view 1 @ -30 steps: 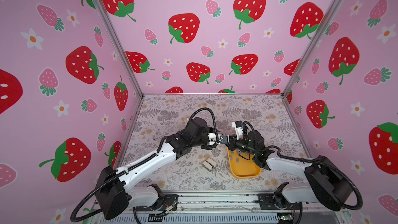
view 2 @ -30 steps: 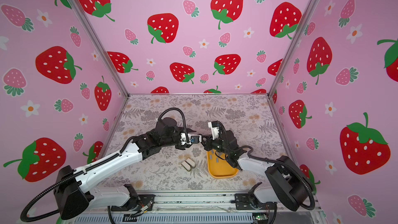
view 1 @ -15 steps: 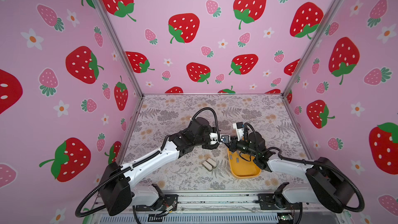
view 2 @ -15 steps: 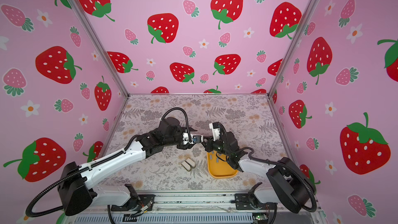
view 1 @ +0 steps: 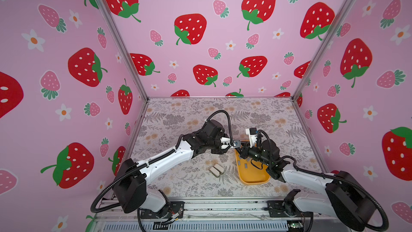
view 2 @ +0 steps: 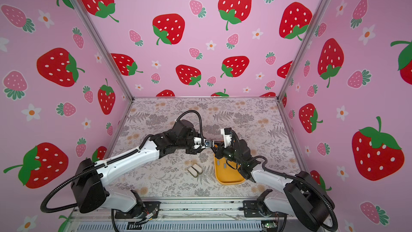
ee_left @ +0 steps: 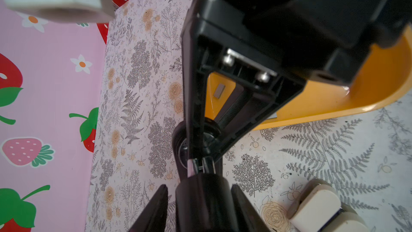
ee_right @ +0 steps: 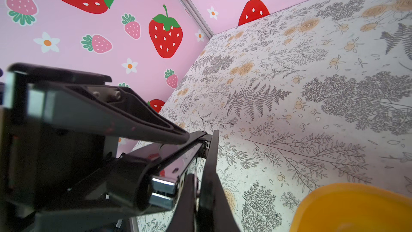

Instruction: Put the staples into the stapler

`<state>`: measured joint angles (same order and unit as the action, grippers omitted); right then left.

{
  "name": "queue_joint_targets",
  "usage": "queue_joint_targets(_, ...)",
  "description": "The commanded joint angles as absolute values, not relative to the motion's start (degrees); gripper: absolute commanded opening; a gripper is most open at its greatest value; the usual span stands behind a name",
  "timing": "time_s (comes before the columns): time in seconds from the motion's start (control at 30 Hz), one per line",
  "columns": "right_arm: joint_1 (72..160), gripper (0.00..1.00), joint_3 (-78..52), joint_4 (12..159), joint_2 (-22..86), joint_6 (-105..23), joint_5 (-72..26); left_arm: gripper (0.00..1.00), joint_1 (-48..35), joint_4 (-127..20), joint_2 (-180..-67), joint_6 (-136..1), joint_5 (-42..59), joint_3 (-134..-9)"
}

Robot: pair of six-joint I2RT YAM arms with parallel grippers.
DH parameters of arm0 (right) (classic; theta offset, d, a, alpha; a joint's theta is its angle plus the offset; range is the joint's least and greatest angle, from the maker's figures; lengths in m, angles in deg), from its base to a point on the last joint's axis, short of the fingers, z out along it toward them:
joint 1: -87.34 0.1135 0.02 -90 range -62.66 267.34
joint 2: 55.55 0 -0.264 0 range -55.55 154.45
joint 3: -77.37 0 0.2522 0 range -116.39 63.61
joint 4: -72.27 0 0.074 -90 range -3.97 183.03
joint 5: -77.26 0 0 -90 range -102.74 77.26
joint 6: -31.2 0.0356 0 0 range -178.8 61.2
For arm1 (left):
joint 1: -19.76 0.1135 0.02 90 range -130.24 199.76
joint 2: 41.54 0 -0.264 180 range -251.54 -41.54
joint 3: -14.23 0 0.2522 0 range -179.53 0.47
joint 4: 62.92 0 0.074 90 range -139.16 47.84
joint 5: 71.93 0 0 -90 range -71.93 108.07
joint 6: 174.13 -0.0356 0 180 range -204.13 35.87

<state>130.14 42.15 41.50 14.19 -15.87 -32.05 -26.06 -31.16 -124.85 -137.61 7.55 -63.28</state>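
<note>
One stapler [ee_right: 138, 175] is hanging over tray [view 1: 254, 180] far end, staples [ee_left: 219, 90] lying in tray. R fingers [ee_right: 209, 179] are pinching together on its thin rail; L fingers [ee_left: 156, 210] are standing apart round its hinge end, can't tell if gripping.

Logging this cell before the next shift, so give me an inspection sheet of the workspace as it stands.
Surface: floral-patterned table, lying flat.
Job's things: stapler held between both arms; staples lie in the yellow tray.
Clutter: two white-topped objects on the table beside the tray.
Grippers: right gripper jaws shut on the stapler; left gripper jaws either side of its end, grip unclear.
Cables: black hose loops above the left arm; thin black cable sags over the tray.
Surroundings: pink strawberry walls, metal corner posts.
</note>
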Motion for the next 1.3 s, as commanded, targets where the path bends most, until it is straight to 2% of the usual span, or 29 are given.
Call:
queue_joint_targets(0.0,130.1,0.0,41.9,35.6,12.4,-16.1,-31.4,0.42,-26.3,-28.8,-125.1,-137.4,6.1,-66.0)
queue_joint_targets(0.07,130.1,0.0,41.8,35.6,12.5,-16.0,-31.4,0.34,-26.3,-28.5,-125.1,-137.3,5.6,-66.3)
queue_joint_targets(0.2,130.1,0.0,42.0,36.0,12.2,-16.1,-30.7,0.12,-26.3,-27.9,-124.6,-137.4,5.4,-66.9)
queue_joint_targets(0.27,130.1,0.0,42.1,36.4,12.2,-16.3,-29.9,0.07,-26.3,-28.0,-123.9,-137.4,4.8,-66.9)
queue_joint_targets(0.3,130.1,0.0,42.2,36.7,12.4,-16.5,-29.3,0.01,-26.3,-28.0,-123.5,-137.4,4.4,-66.9)
queue_joint_targets(0.73,129.9,0.0,40.0,45.9,15.8,-19.4,-19.4,0.0,-25.8,-31.0,-117.6,-139.2,2.5,-63.7)
queue_joint_targets(1.27,128.7,0.0,37.5,51.9,22.4,-16.3,-12.9,0.0,-23.4,-33.4,-115.1,-138.8,-3.4,-61.9)
